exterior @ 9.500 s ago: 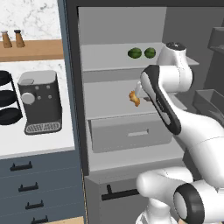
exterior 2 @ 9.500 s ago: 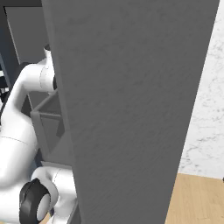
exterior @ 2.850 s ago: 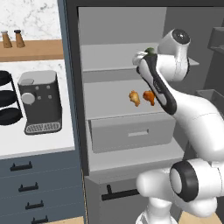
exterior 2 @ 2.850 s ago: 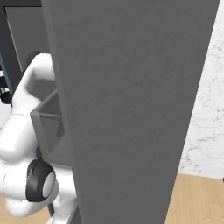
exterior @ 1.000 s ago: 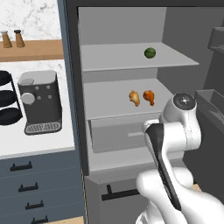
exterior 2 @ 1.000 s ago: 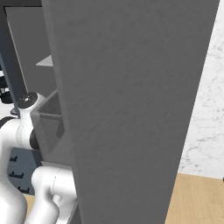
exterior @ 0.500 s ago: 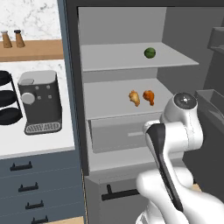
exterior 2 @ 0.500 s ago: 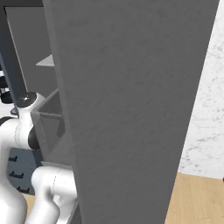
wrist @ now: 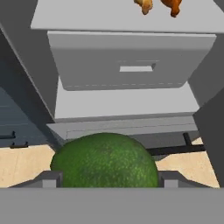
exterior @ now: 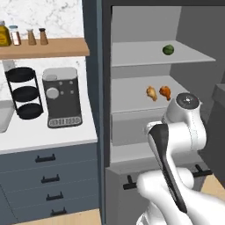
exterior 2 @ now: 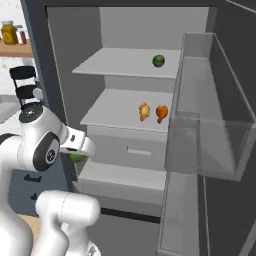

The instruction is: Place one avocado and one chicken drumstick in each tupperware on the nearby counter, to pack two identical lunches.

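Gripper (exterior 2: 77, 156) is clamped on an avocado (wrist: 104, 161), fingers (wrist: 49, 178) on either side of it. The avocado sits low in front of the open fridge (exterior 2: 60, 60), off the shelves; in the hand view its wider axis runs across between the fingers, which end is the stem I can't tell.

Second avocado (exterior: 168, 49) sits on the top fridge shelf (exterior 2: 120, 62), looks near round from here. Two chicken drumsticks (exterior 2: 152, 112) lie side by side on the middle shelf, just apart, above the grey drawer (wrist: 131, 61).

The counter (exterior: 48, 134) is to the left of the fridge, white top over dark blue-grey drawers. On it: coffee machine (exterior: 62, 96) and a black three-tier stand (exterior: 25, 92). Wooden wall shelf (exterior: 44, 46) above holds small bottles. Fridge door (exterior 2: 210, 115) stands open on the right with a clear bin. Floor is light wood.
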Available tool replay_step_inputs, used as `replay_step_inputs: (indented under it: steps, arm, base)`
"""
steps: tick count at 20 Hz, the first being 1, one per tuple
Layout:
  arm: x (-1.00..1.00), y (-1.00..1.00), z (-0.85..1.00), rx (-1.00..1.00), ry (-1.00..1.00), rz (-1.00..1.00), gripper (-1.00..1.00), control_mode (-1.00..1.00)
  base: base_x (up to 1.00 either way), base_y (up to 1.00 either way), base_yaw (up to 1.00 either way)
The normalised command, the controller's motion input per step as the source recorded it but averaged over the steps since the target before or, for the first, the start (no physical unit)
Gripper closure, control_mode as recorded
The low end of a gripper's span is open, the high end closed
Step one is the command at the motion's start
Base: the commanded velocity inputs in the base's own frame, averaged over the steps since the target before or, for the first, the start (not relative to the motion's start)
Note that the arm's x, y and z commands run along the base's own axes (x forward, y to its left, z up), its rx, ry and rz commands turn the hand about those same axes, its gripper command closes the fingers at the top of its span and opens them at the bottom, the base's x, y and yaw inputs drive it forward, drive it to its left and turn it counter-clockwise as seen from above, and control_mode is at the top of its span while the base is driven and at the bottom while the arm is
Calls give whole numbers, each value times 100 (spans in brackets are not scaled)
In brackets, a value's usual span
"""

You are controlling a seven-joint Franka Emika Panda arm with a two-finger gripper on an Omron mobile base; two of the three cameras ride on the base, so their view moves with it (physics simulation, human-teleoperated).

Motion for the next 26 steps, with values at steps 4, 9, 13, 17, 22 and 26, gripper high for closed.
replay_step_inputs:
  steps: [4,9,13,17,22,26]
  arm:
    - [0,0,0,0,0,0,100,100]
    - [0,0,0,0,0,0,100,100]
    - [0,0,0,0,0,0,100,100]
    - [0,0,0,0,0,0,100,100]
    - [0,0,0,0,0,0,100,100]
    - [0,0,0,0,0,0,100,100]
  base:
    - [-43,91,0]
    - [-48,99,0]
    - [-18,100,0]
    - [-2,100,0]
    - [0,100,0]
    - [8,100,0]
